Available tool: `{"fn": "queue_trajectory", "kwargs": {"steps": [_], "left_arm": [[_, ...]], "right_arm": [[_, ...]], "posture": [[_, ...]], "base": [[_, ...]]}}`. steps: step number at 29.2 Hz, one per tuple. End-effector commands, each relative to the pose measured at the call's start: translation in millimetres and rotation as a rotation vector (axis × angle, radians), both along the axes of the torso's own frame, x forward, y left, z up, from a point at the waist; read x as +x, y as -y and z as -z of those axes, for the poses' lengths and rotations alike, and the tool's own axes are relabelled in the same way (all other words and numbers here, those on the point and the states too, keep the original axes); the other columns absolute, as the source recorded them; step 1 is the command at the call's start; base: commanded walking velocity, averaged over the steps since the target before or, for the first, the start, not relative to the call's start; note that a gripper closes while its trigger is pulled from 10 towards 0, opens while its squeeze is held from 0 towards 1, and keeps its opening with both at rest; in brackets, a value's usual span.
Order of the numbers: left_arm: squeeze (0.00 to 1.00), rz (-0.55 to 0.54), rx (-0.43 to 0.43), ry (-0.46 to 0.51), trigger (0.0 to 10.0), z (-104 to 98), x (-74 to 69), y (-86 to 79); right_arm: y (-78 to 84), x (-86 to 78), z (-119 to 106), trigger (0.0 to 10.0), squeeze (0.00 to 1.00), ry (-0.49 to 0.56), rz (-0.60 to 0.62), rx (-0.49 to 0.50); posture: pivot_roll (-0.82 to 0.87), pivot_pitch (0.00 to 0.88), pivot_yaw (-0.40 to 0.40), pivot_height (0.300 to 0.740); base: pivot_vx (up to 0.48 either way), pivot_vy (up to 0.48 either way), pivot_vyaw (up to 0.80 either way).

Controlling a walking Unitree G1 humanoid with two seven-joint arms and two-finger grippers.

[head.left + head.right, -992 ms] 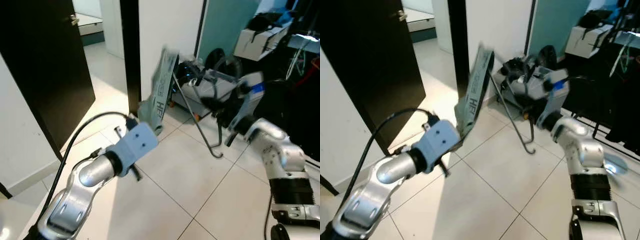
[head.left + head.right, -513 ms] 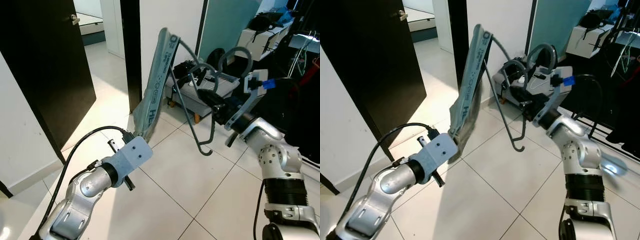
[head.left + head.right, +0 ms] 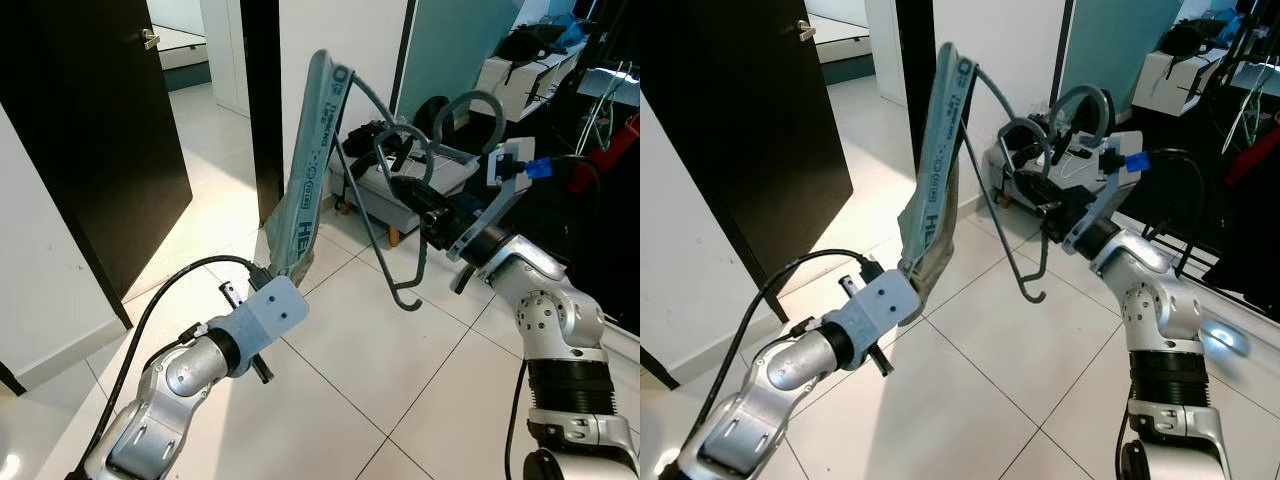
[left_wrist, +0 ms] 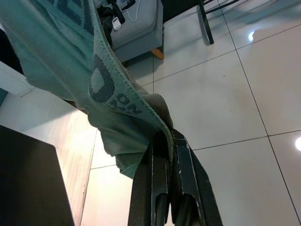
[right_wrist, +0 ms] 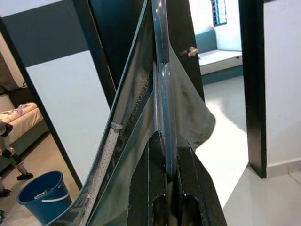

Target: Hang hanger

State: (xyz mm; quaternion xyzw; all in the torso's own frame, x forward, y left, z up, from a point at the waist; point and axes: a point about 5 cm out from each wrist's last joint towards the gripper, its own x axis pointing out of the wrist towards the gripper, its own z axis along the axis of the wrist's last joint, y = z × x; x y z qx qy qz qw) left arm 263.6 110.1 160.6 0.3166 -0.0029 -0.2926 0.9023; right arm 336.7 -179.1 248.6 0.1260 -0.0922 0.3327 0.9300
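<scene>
Grey-green towel [image 3: 312, 170] draped on grey hanger [image 3: 375, 215], held in mid-air over the tiled floor [image 3: 330, 370], no rail visible. Left gripper [image 4: 164, 155] clenched on towel's lower hem; right gripper [image 5: 164, 150] clamped on hanger's bar. Judgement: keep hook [image 3: 405, 300] free, lift both ends level so the cloth doesn't slip.

Open tiled floor [image 3: 340, 370] lies below both arms. Ahead, a white wall [image 3: 340, 60], a dark door [image 3: 90, 130] and cluttered grey boxes [image 3: 400, 185] stand around an open doorway.
</scene>
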Motion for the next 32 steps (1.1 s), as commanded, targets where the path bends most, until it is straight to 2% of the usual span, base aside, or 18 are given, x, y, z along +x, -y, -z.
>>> {"fn": "queue_trajectory", "kwargs": {"steps": [1,32], "left_arm": [[0.0,-0.002,0.022,-0.037,10.0,10.1,0.0,0.6],[0.0,0.01,0.026,-0.021,10.0,9.0,2.7,4.0]], "right_arm": [[-2.3,-2.6,-4.4,10.0,0.0,0.024,-0.018,0.019],[-4.6,-3.5,-4.7,10.0,0.0,0.032,-0.019,0.008]], "posture": [[0.0,0.0,-0.015,0.74],[0.0,0.0,-0.012,0.74]], "base": [[0.0,0.0,0.0],[0.0,0.0,0.0]]}}
